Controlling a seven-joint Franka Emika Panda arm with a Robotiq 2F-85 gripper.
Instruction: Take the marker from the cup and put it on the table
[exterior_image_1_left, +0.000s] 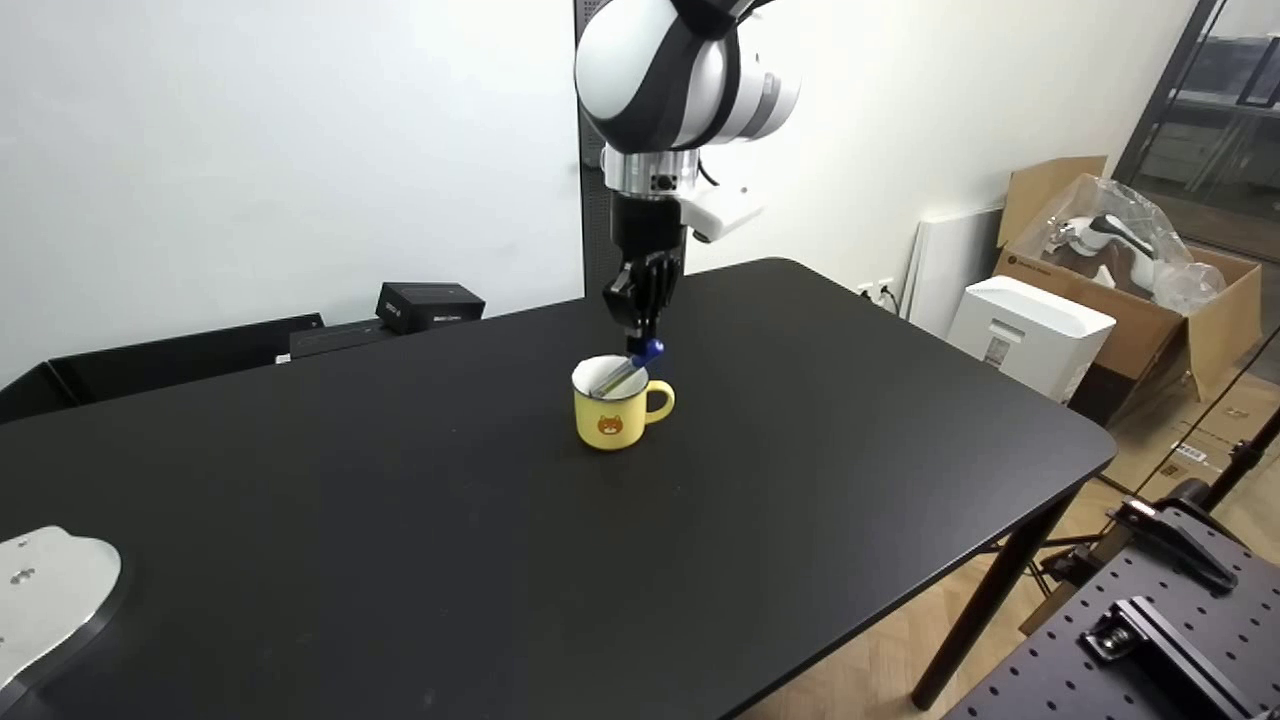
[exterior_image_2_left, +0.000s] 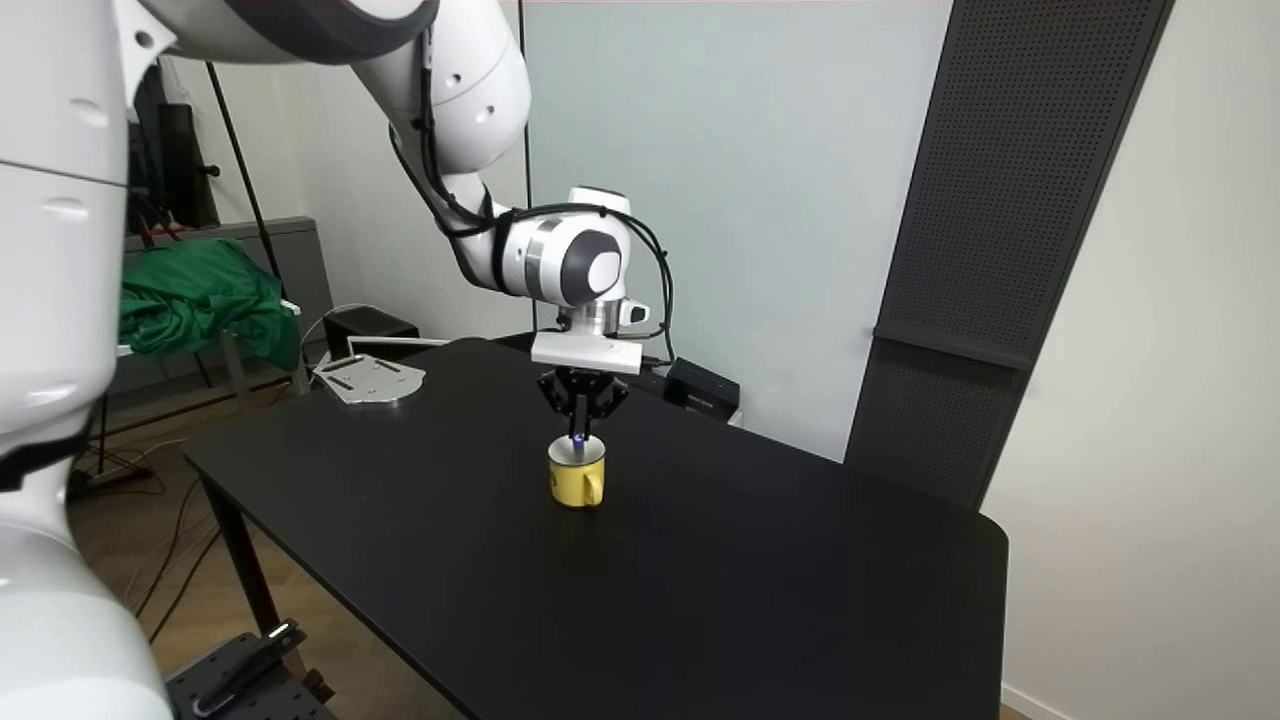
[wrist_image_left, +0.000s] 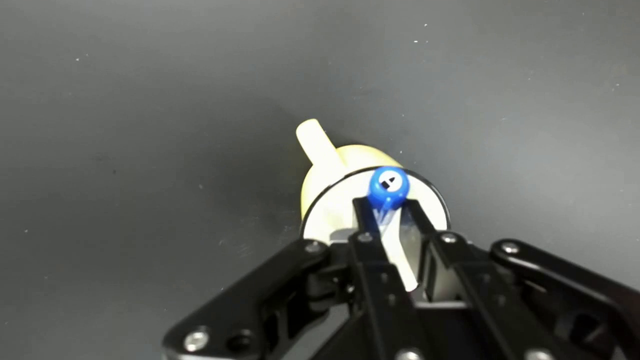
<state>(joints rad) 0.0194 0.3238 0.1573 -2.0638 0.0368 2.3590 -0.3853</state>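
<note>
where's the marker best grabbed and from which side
Likely best near the blue end of the marker, approached from above with the claw astride it: it is slim and leans in the cup with that end poking out above.

Matt table (exterior_image_1_left: 820, 470), smooth cup (exterior_image_1_left: 610, 412), marker (wrist_image_left: 388, 191) seemingly plastic

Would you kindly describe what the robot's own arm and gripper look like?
The arm is white with smooth, rounded segments, dark grey bands, and black cables running along it. At the wrist are a silvery metal collar and a white block. The gripper is black, with two slim, straight fingers, jointed side links and silvery screw heads.
</note>
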